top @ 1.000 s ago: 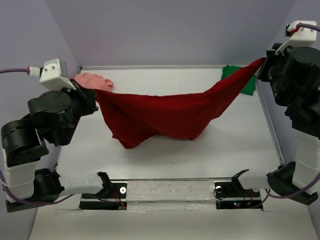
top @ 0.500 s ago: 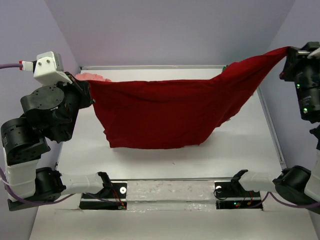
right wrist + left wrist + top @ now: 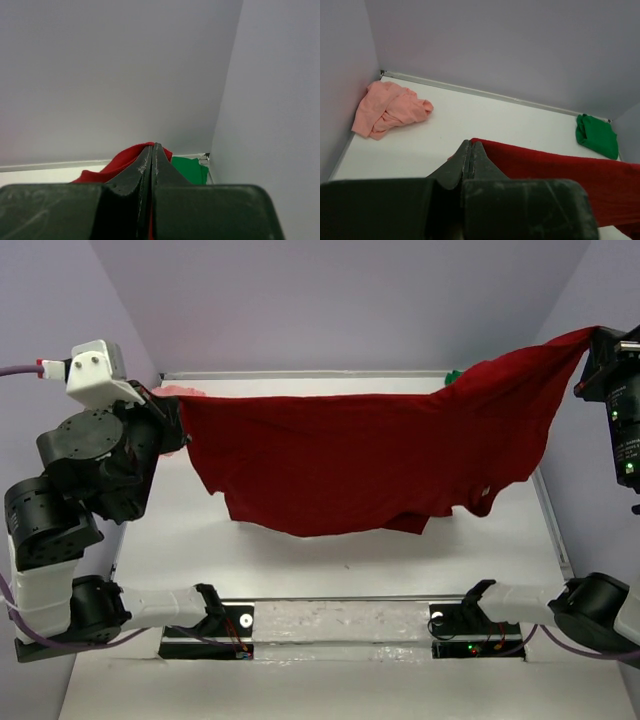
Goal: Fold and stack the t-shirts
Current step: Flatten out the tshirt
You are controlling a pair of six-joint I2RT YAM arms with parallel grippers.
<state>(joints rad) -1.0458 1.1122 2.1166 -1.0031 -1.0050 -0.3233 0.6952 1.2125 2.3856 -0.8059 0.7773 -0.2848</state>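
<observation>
The dark red t-shirt hangs stretched in the air between both arms, its lower edge sagging above the table. My left gripper is shut on its left corner; my right gripper is shut on its right corner, held higher. The pale salmon-pink t-shirt lies crumpled in the far left corner; from above only a sliver shows behind the red cloth. The bright green t-shirt lies bunched in the far right corner, also in the right wrist view, with a small bit showing from above.
Pale walls close in the white table at the back and on both sides. The arm bases sit along the near edge. A metal rail runs down the right side.
Both arms lifted and pulled apart, the right one rising up and right. The red t-shirt went from a low sag to a taut, spread sheet, and now covers most of the green and pink shirts.
</observation>
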